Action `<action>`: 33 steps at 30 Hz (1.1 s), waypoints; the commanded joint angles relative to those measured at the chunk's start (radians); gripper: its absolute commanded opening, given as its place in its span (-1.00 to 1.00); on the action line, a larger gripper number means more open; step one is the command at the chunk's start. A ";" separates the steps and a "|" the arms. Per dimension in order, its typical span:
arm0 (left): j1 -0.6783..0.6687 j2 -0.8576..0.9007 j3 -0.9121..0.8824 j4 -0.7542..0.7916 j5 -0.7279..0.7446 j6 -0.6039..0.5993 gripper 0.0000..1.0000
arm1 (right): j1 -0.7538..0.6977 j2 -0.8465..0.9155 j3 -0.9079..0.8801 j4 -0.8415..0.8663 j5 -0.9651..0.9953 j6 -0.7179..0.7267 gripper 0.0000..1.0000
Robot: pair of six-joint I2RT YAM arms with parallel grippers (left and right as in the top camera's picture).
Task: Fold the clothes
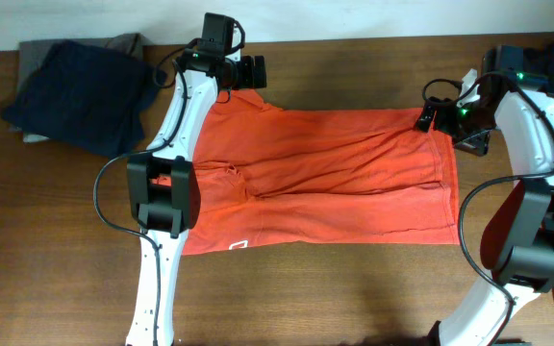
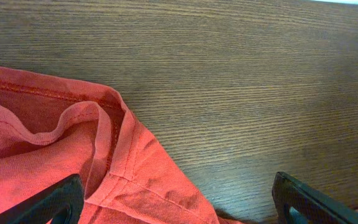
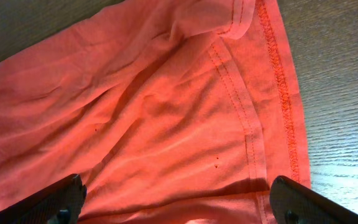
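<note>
Right, nearest me on the worktop [image 1: 354, 288] the red-orange T-shirt [image 1: 335, 178] lies flat, its long axis running 9 to 3 o'clock. On its far edge both arms hover. The left fingers [image 1: 253, 72] are spread wide at the 11 o'clock corner, and the right fingers [image 1: 425, 118] equally wide over the 1 o'clock corner, neither gripping cloth. Each arm is nearest its own corner, so I judge a far-edge pinch comes next. Furthest, at 10 o'clock, sits a dark clothes pile [image 1: 75, 91].
</note>
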 commanded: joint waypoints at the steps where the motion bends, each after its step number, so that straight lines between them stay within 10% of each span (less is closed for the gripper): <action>1: 0.008 0.039 0.020 0.002 0.014 -0.010 0.92 | 0.003 -0.005 0.008 -0.001 0.010 -0.014 0.98; 16: 0.009 0.108 0.020 0.006 0.014 -0.009 0.85 | 0.003 -0.005 0.009 0.002 0.010 -0.014 0.99; 28: 0.009 0.108 0.020 0.018 -0.009 -0.009 -0.59 | 0.003 -0.005 0.018 0.096 0.056 -0.012 0.66; 33: 0.009 0.108 0.020 0.018 -0.009 -0.009 -0.70 | 0.003 0.020 0.013 0.127 0.084 -0.010 0.33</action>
